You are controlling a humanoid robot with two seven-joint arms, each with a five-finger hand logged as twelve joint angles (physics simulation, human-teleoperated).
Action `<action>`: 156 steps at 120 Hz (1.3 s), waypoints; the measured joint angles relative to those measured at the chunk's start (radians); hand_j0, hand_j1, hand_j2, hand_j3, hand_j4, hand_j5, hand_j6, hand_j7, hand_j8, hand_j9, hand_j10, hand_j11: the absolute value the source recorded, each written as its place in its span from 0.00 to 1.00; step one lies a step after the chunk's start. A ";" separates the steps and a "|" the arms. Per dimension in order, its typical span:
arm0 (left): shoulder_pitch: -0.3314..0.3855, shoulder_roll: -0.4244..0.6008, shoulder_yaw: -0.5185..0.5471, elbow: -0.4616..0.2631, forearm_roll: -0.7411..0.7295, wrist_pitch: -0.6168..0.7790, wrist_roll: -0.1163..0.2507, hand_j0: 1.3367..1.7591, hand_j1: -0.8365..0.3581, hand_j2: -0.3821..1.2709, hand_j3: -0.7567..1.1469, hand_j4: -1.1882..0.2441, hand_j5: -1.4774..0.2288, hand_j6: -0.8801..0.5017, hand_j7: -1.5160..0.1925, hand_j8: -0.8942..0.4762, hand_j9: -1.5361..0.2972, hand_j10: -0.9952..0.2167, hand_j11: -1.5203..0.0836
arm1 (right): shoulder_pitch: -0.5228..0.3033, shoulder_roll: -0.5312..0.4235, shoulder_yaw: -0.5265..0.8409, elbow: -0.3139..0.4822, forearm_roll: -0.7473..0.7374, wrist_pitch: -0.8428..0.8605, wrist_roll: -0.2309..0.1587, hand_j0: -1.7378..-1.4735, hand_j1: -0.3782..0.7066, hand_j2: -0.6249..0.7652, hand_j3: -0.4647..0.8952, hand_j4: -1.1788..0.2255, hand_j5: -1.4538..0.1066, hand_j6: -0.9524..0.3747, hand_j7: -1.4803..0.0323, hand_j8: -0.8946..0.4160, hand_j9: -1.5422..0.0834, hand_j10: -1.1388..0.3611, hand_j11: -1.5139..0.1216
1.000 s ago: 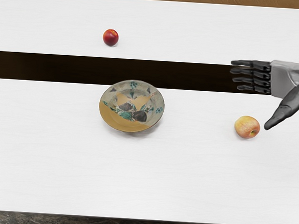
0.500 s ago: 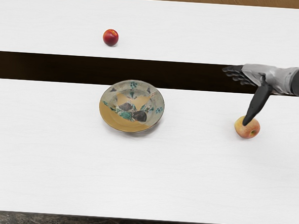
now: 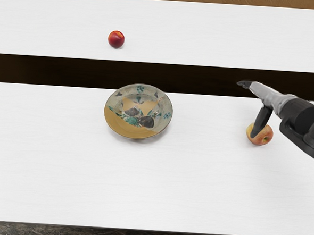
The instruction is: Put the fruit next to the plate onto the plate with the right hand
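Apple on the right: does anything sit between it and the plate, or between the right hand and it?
Nothing visible. The right hand is at the apple, thumb down against it, and only bare table lies between apple and plate. The red fruit sits on the far surface, beyond the dark gap, off that path.

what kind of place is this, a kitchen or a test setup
Most likely a simulated tabletop test scene, not a lived-in kitchen. The plain white table has a dark gap across it and carries a painted plate, an apple and a red fruit; a robot's right hand reaches over the apple.
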 joint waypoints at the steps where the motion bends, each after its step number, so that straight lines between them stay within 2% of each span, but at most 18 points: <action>1: 0.000 0.000 0.000 0.000 0.000 0.000 0.000 0.76 0.76 0.26 0.40 0.67 0.69 0.47 0.71 0.48 0.67 0.63 0.76 | -0.001 -0.002 -0.001 0.002 -0.001 0.001 0.000 0.30 0.14 0.44 0.34 0.76 0.85 0.64 0.89 0.60 0.87 0.69 0.85; 23: 0.000 0.000 0.000 0.000 0.000 0.000 0.000 0.76 0.76 0.26 0.40 0.67 0.69 0.47 0.71 0.48 0.67 0.63 0.76 | -0.010 -0.035 -0.016 0.027 -0.005 0.037 0.000 0.30 0.22 0.43 0.34 0.71 0.78 0.58 0.83 0.54 0.81 0.64 0.78; 60: 0.000 0.000 0.000 0.000 0.000 0.000 0.000 0.76 0.76 0.26 0.40 0.67 0.69 0.47 0.71 0.48 0.67 0.63 0.76 | -0.034 -0.070 -0.020 0.024 0.003 0.053 -0.001 0.30 0.35 0.41 0.34 0.63 0.69 0.49 0.73 0.46 0.72 0.56 0.69; 156: -0.001 0.000 0.000 0.000 0.000 0.000 0.000 0.76 0.76 0.26 0.40 0.67 0.69 0.47 0.71 0.48 0.67 0.63 0.76 | -0.093 -0.063 -0.018 0.038 0.002 0.002 -0.001 0.30 0.45 0.40 0.34 0.56 0.62 0.42 0.65 0.41 0.64 0.49 0.62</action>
